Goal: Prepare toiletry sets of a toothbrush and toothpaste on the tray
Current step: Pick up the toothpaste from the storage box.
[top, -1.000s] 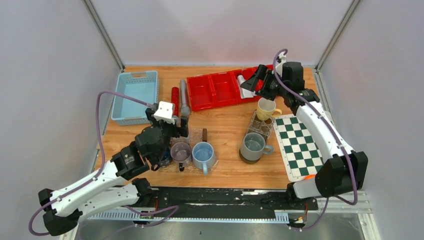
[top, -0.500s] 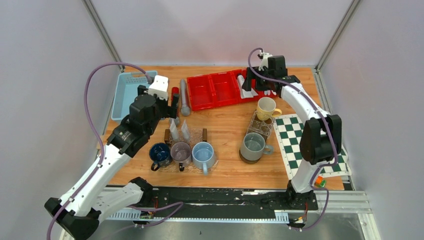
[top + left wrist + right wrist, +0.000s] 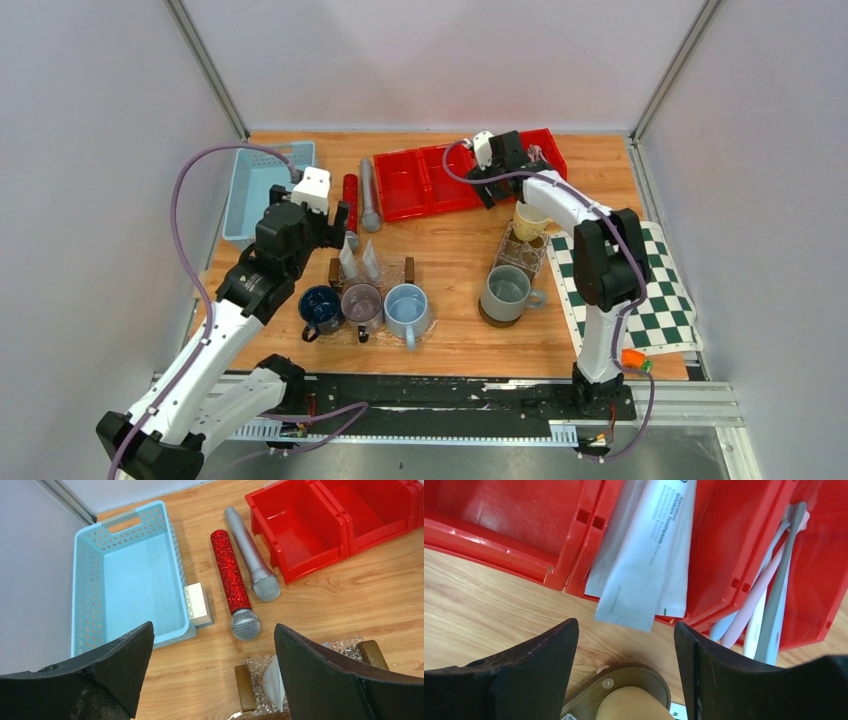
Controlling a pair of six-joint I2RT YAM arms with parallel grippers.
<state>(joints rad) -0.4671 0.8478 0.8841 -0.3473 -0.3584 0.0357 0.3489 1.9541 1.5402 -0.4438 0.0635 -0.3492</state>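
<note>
Both arms have swung since the earlier frame. The left one went mostly left and slightly far; the right one came left along the red bins (image 3: 425, 180).

Left gripper (image 3: 212, 630) hangs over the table between the blue basket (image 3: 125, 585) and the tray (image 3: 372, 652), jaws wide apart and holding nothing. Red mic (image 3: 229, 577) and grey mic (image 3: 247, 555) lie just beyond it. We read the two pale upright shapes (image 3: 348, 260) on the tray as tubes, but can't confirm.

Right gripper (image 3: 625, 625) sits at the near edge of the bins, above the yellow mug (image 3: 634, 707). Its jaws are parted with nothing between them.

Toothpaste (image 3: 646, 555) lies just far of those jaws, in the middle compartment. Its long axis runs far to near, and the flat end overhangs the near wall, pointing at the gap. The fingers stand left and right of that end, so they'd close across the tube's width. Toothbrushes (image 3: 779, 580) lie one compartment to the right, also roughly far to near, off to the jaws' right.

Our call: the right arm is much the nearer, and a short reach toward the far side would put the tube between the fingers.
</note>
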